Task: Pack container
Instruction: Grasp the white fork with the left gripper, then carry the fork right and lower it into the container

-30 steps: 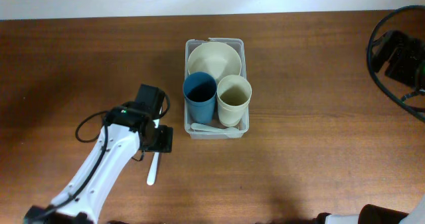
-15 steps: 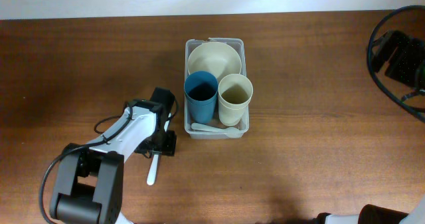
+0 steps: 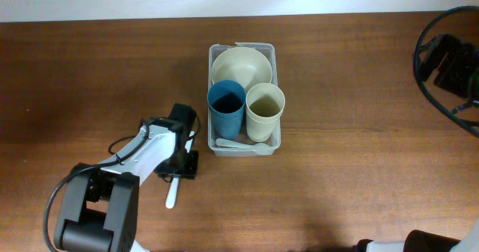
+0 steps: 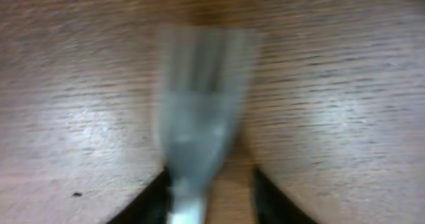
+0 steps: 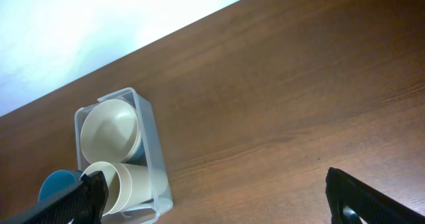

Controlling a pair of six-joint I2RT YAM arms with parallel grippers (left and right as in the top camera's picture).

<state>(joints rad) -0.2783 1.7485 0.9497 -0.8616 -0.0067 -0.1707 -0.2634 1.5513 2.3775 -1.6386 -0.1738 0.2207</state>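
Straddling the handle of a white fork [image 4: 199, 111] that lies flat on the table [image 3: 359, 170], the left gripper [image 4: 212, 196] has its fingers parted. A gap shows on one side, so no clamp yet, as I judge. The low approach suits a thin utensil. The container [image 3: 211, 72] sits mid-table, near that arm, packed with a cream bowl [image 3: 241, 65], blue cup [image 3: 224, 106], cream cup [image 3: 264, 108] and a white spoon [image 3: 236, 142] along its near end; the fork likely joins it. The right gripper [image 5: 216, 204], spread wide and empty, hangs well aside.
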